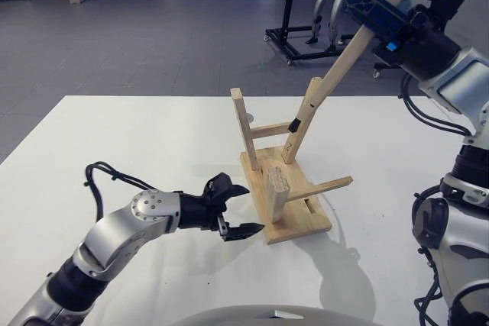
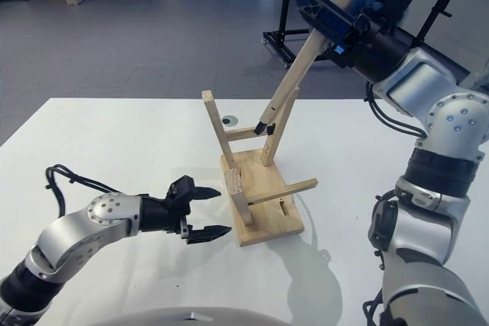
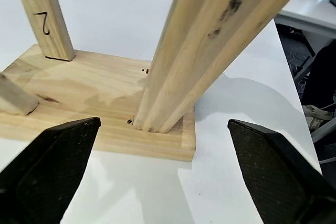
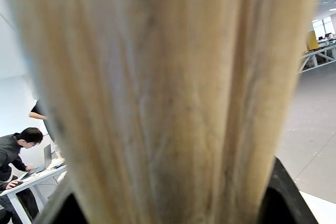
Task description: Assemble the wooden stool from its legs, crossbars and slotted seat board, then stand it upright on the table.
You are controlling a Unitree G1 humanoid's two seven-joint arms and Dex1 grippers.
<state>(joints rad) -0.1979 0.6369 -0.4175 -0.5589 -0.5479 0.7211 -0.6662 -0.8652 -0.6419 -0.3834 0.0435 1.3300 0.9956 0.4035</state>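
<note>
The slotted seat board (image 1: 306,223) lies flat on the white table with its legs pointing up. Two tall legs (image 1: 244,127) (image 1: 304,124) at its far side are joined by a crossbar (image 1: 269,130). A shorter leg (image 1: 276,192) stands at the near edge, and another crossbar (image 1: 327,186) sticks out from it to the right. My left gripper (image 1: 250,208) is open just left of the board's near corner, its fingers (image 3: 47,166) pointing towards the near leg (image 3: 210,40). My right gripper (image 1: 382,13) is raised and shut on a long wooden bar (image 1: 355,43), whose dark lower tip hangs in the air near the far right leg.
A black wheeled frame (image 1: 302,36) stands on the floor beyond the table's far edge (image 1: 153,97). A small round mark (image 2: 229,121) sits on the table behind the stool. Bare table surface (image 1: 114,135) stretches to the left and front.
</note>
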